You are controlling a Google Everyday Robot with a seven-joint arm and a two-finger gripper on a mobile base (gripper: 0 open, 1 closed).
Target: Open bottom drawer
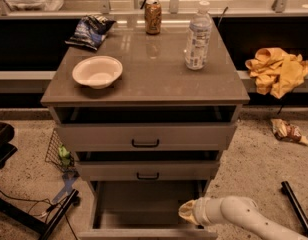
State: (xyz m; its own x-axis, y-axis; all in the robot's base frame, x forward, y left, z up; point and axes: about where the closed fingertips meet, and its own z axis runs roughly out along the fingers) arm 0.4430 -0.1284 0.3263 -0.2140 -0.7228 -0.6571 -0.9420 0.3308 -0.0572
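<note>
Three drawers sit under the surface [154, 81]. We see the bottom drawer [139, 209] lowest, near the floor, pulled far out. Our gripper [188, 213] is low at its front right corner, we think because that is where to pull. We cannot tell if the gripper is open or closed.

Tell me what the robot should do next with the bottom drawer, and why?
Probably move the gripper further in, over the bottom drawer. The drawer is slid far out with its inside showing, so it looks open. The gripper sits near the drawer's front right corner, and seems to be still on its way in.
</note>
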